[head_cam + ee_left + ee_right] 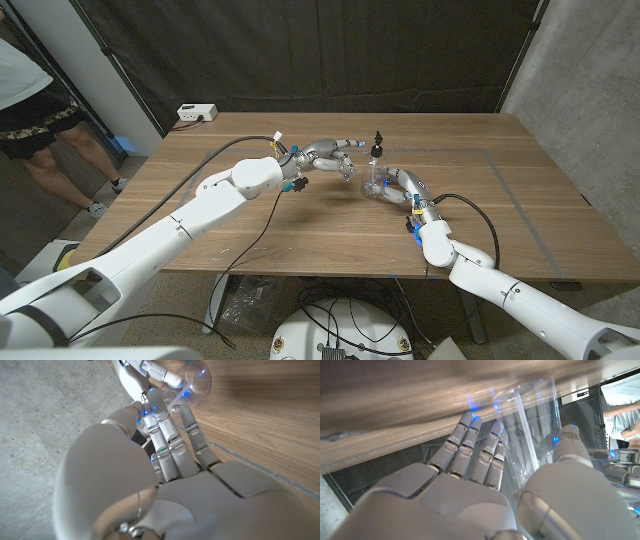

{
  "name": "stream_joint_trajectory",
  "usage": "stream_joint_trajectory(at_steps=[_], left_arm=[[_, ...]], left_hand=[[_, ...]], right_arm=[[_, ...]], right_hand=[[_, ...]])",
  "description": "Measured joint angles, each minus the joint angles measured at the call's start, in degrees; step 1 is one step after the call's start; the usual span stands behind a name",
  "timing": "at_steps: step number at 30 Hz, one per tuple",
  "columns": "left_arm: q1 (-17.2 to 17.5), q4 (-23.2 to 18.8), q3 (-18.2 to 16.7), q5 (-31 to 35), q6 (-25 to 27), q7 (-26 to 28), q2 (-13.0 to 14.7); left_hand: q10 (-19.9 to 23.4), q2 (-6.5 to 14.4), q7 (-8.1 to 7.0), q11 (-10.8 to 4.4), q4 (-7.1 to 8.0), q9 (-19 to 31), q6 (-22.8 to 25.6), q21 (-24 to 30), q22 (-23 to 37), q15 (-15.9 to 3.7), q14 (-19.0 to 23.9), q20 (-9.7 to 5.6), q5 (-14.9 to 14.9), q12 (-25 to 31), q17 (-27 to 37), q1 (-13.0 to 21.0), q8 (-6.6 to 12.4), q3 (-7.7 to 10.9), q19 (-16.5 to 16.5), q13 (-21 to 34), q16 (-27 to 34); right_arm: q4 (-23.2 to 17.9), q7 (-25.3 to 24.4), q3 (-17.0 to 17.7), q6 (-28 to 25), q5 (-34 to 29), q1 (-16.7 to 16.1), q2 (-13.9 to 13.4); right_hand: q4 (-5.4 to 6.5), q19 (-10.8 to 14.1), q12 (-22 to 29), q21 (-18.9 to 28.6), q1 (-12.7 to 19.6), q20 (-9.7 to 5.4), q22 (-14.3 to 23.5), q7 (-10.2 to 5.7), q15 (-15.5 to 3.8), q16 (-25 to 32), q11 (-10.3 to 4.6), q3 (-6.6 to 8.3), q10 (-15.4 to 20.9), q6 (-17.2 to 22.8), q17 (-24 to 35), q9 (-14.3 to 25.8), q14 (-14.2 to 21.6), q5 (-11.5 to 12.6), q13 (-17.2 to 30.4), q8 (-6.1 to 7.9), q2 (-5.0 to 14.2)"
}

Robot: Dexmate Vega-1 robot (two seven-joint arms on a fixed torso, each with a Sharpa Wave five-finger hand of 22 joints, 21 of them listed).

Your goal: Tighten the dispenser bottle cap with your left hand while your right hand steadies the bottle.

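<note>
Clear plastic forms the dispenser bottle (374, 180), which stands upright on the wooden table (520, 215) near its middle, slightly toward the far edge, topped by a black dispenser cap (377, 143). The right hand (405, 189) wraps the bottle's lower body from the right side, fingers curved around it; in the right wrist view the fingers (470, 447) lie on one side of the transparent wall (535, 435) and the thumb on the other, so this hand holds the bottle. The right arm enters from the near right corner with the forearm angled toward the table's centre. The left arm reaches in from the near left corner, elbow raised, and the left hand (330, 156) sits just left of the bottle at about cap height, fingers extended toward it. The left wrist view shows those fingers (167, 435) held close together and pointing at the bottle (197, 380); contact with the cap appears not to be made, though the view is poor. Dark tape marks a rectangle on the table. A black curtain hangs behind the far edge, a white power strip (196, 113) lies at the far left corner, and a person (35, 100) stands off the left edge.
</note>
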Motion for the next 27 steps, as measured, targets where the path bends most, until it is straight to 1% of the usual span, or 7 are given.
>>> stream_joint_trajectory(at_steps=[1, 6, 7, 14, 18, 21, 27], left_arm=[[1.1, -0.8, -0.6, -0.4, -0.2, 0.1, 0.4], [1.8, -1.2, -0.9, -1.9, -1.2, 0.3, 0.7], [2.9, -1.5, -1.4, -2.0, -1.4, 0.3, 1.0], [4.4, -1.9, -1.9, -3.4, -2.4, 0.5, 1.3], [4.7, -1.9, -2.0, -3.8, -2.8, 0.5, 1.3], [4.9, -1.9, -2.0, -4.0, -3.1, 0.4, 1.3], [4.7, -1.4, -1.9, -4.3, -3.6, -0.4, 1.0]], left_hand=[[0.0, 0.0, -0.23, 0.0, 0.0, 0.0, 0.2, 0.0, 0.0, -0.02, 0.0, 0.0, 0.0, 0.0, 0.0, 0.0, 0.19, 0.0, 0.0, 0.0, 0.0], [0.0, 0.0, -0.38, 0.0, -0.19, 0.0, 0.4, 0.0, 0.0, -0.02, 0.0, 0.0, 0.0, 0.0, 0.3, 0.0, 0.42, 0.19, 0.0, 0.0, 0.0], [0.0, 0.0, -0.43, 0.0, -0.26, 0.0, 0.8, 0.0, 0.0, -0.02, 0.0, 0.0, 0.0, 0.0, 0.3, 0.0, 0.42, 0.26, 0.0, 0.0, 0.0], [0.0, 0.0, -0.49, 0.0, -0.26, 0.0, 0.9, 0.0, 0.0, -0.01, 0.0, 0.0, 0.0, 0.0, 0.2, 0.0, 0.65, 0.26, 0.0, 0.0, 0.0], [0.0, 0.0, -0.8, 0.0, -0.26, 0.0, 1.2, 0.0, 0.0, -0.01, 0.0, 0.0, 0.0, 0.2, 0.1, 0.0, 0.65, 0.26, 0.0, 0.0, 0.0], [0.0, 0.0, -0.47, 0.0, -0.26, 0.0, 1.5, 0.0, 0.0, -0.01, 0.0, 0.0, 0.0, 0.2, 0.2, 0.0, 0.65, 0.26, 0.0, 0.0, 0.0], [0.0, 0.0, -0.49, 0.0, -0.26, 0.0, 1.5, 0.0, 0.0, -0.01, 0.0, 0.0, -0.1, 0.2, 0.2, 0.0, 0.65, 0.25, 0.0, 0.0, 0.0]], right_arm=[[0.0, 0.1, 0.0, 0.1, 0.0, 0.1, 0.0], [0.3, 0.2, -0.2, 0.1, 0.0, 0.4, 0.1], [0.3, 0.3, -0.2, 0.2, -0.1, 0.4, 0.1], [0.4, 0.5, -0.4, 0.4, -0.3, 0.7, 0.2], [0.5, 0.7, -0.5, 0.5, -0.4, 0.8, 0.2], [0.6, 0.7, -0.6, 0.5, -0.5, 0.8, 0.2], [0.6, 0.7, -0.6, 0.6, -0.5, 0.9, 0.2]], right_hand=[[0.0, 0.0, 0.0, 0.0, 0.0, 0.0, 0.0, 0.0, 0.0, 0.0, 0.0, 0.0, 0.0, 0.0, 0.0, 0.0, 0.0, 0.0, 0.0, 0.0, 0.0], [-0.01, 0.0, -0.2, 0.0, 0.0, 0.0, 0.0, 0.0, 0.0, 0.0, 0.0, 0.01, 0.0, 0.0, 0.0, 0.0, 0.0, 0.0, 0.0, -0.01, 0.01], [-0.01, 0.0, -0.1, 0.0, 0.0, 0.0, 0.0, 0.0, 0.0, 0.0, 0.0, 0.01, 0.0, 0.0, 0.0, 0.0, 0.0, 0.0, 0.0, -0.01, 0.01], [-0.07, 0.0, 0.0, 0.0, 0.0, 0.0, 0.0, -0.01, 0.0, 0.0, 0.0, 0.07, 0.0, 0.0, 0.0, 0.0, 0.0, 0.0, 0.0, -0.08, 0.01], [-0.07, 0.0, 0.0, 0.0, 0.0, 0.0, 0.0, -0.01, 0.0, 0.0, 0.0, 0.07, 0.0, 0.0, 0.0, 0.0, 0.0, -0.1, 0.0, -0.13, 0.01], [-0.07, 0.0, 0.0, 0.0, 0.0, 0.0, 0.0, -0.02, 0.0, 0.0, 0.0, 0.07, 0.0, 0.0, 0.0, 0.0, 0.0, -0.1, -0.1, -0.18, 0.01], [-0.06, 0.0, 0.0, 0.0, 0.0, 0.0, 0.0, -0.03, 0.0, 0.0, 0.0, 0.06, 0.0, 0.0, 0.0, 0.0, 0.0, -0.1, -0.1, -0.29, 0.01]])
